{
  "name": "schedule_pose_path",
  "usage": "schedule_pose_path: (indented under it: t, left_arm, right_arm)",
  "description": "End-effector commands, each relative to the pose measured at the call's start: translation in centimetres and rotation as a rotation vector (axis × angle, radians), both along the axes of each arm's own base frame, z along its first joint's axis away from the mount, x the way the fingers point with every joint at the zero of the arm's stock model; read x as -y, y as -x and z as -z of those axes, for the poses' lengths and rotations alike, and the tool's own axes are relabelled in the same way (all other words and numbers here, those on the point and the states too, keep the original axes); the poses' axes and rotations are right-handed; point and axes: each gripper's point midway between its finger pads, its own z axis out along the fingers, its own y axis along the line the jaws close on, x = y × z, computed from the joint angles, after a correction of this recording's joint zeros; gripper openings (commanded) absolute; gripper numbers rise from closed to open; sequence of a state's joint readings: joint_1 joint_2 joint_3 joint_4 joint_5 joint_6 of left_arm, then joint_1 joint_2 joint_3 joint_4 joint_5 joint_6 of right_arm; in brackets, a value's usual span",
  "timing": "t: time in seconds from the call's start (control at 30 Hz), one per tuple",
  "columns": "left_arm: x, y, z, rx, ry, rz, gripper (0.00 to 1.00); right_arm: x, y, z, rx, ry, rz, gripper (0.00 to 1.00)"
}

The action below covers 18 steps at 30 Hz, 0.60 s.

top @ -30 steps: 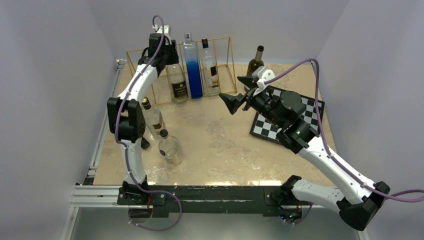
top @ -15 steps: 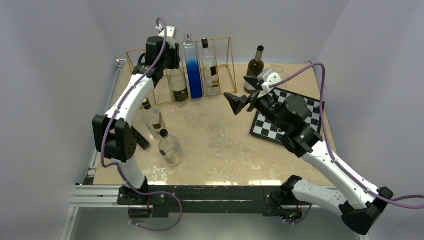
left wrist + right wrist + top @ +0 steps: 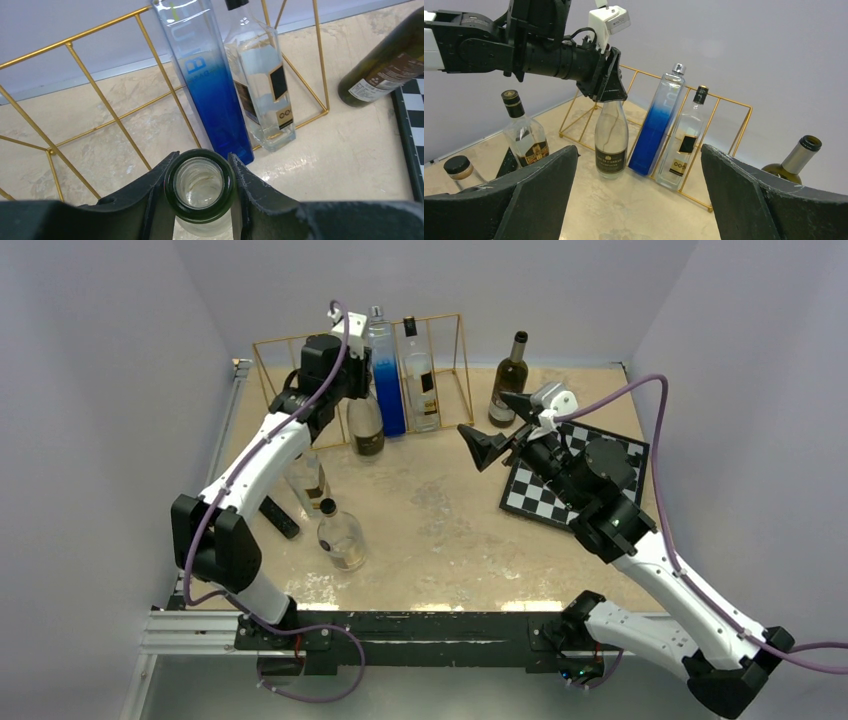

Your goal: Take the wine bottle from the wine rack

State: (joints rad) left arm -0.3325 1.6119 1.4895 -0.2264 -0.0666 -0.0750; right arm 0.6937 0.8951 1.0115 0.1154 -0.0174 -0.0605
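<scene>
- Wine bottle (image 3: 611,136): clear glass, looks empty, with a dark label low on the body and an uncapped mouth. The label print is too small for me to read.
- It stands upright at the front edge of the wine rack (image 3: 105,102), just beside the blue bottle (image 3: 388,392). Its base is nearer to me than the blue bottle's base.
- Left gripper (image 3: 609,90) is clenched on the wine bottle's neck, one finger on each side of the rim in the left wrist view.
- The blue bottle and a clear square bottle (image 3: 421,385) stand in neighbouring rack slots.
- A dark green bottle (image 3: 508,380) stands outside the rack on the right, near the chessboard (image 3: 540,502).
- Right gripper (image 3: 500,425) hangs spread wide over the table (image 3: 440,530), holding nothing.
- Two more bottles (image 3: 340,537) stand on the table by the left arm.
- Hidden: the gripper covers the wine bottle's neck from above, and the left wrist shows only its mouth. I cannot tell whether the base rests on the table or hangs just off it. The left arm partly covers the farther of the two bottles at the left. The left wrist frame cuts off the green bottle.
- Against one second ago: the wine bottle has come forward and slightly right, out of its slot. The left elbow sits lower and further left. The right gripper has drawn right but still overlaps the green bottle.
</scene>
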Motion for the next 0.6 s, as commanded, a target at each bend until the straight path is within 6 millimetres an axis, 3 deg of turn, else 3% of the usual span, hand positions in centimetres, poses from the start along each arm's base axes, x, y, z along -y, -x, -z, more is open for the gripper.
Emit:
schedule_pose_path:
  t: [0.0,0.17,0.3,0.57]
  left_arm:
    - [1.8,1.8,-10.8,0.276,0.131,0.046,0.0]
    - [5.4,3.5,-11.0,0.266,0.176,0.133,0.0]
    - [9.8,4.7,-10.7,0.232,0.238,0.241,0.0]
    - [18.0,5.6,-11.2,0.279,0.246,0.365,0.0]
  right_arm:
    - [1.2,0.6,-1.0,0.028,-0.021,0.034,0.97]
    - [2.6,1.1,-1.4,0.028,-0.033,0.071,0.97]
    - [4.2,1.6,-1.9,0.019,-0.05,0.124,0.97]
    - [7.3,4.8,-3.6,0.039,-0.107,0.144,0.96]
